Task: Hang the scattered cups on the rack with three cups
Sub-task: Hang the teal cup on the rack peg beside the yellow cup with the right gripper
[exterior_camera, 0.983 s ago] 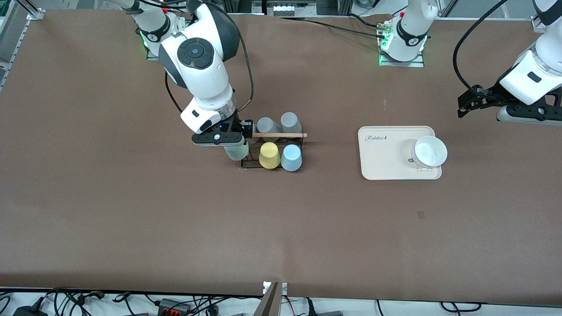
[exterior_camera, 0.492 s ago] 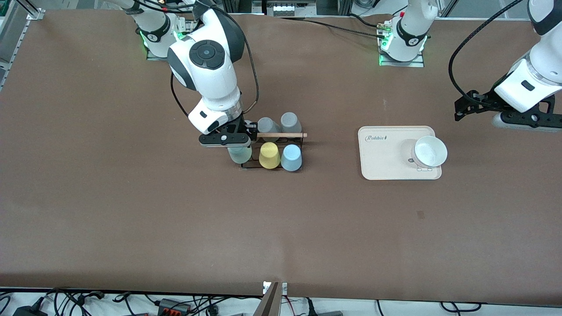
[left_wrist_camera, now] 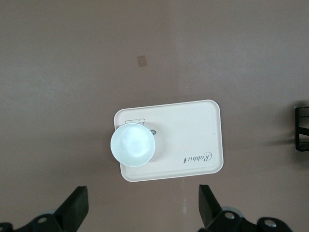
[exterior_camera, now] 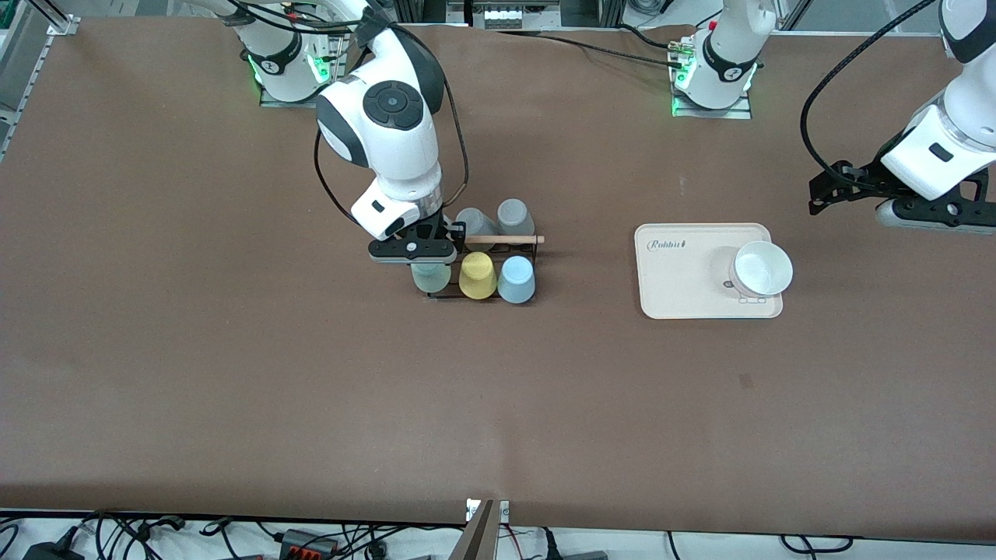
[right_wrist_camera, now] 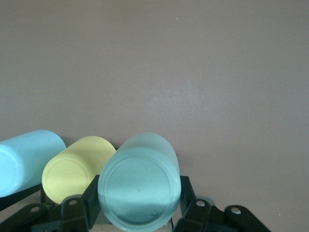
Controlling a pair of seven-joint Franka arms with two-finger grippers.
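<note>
On my front view I found the right pincer (exterior_camera: 429,263) over the end of the rack (exterior_camera: 520,247) toward the right arm's end of the worktop (exterior_camera: 233,373), its fingers (right_wrist_camera: 91,198) clamped on either side of the mint green cup (exterior_camera: 431,277). That cup was upside down, base uppermost, at the rack's end place, and I could not tell whether it already sat on a peg. In the right wrist view the mint green cup (right_wrist_camera: 140,180) filled the gap between the fingers, with the yellow cup (right_wrist_camera: 77,170) just beside it and the light blue cup (right_wrist_camera: 26,159) next along.

Moving across, the yellow cup (exterior_camera: 477,275) and the light blue cup (exterior_camera: 517,279) stood inverted in the rack's row nearer the front camera. Two grey cups (exterior_camera: 513,216) sat inverted in the farther row, under the wooden rod (exterior_camera: 506,239).

Further along lay the beige tray (exterior_camera: 685,280), well apart from the rack. A white bowl (exterior_camera: 763,267) sat on it, at the corner toward the left arm's end; it looked empty in the left wrist view (left_wrist_camera: 133,145).

The left pincer (left_wrist_camera: 142,212) waited in the air above the worktop toward the left arm's end, fingers spread wide and holding nothing.
</note>
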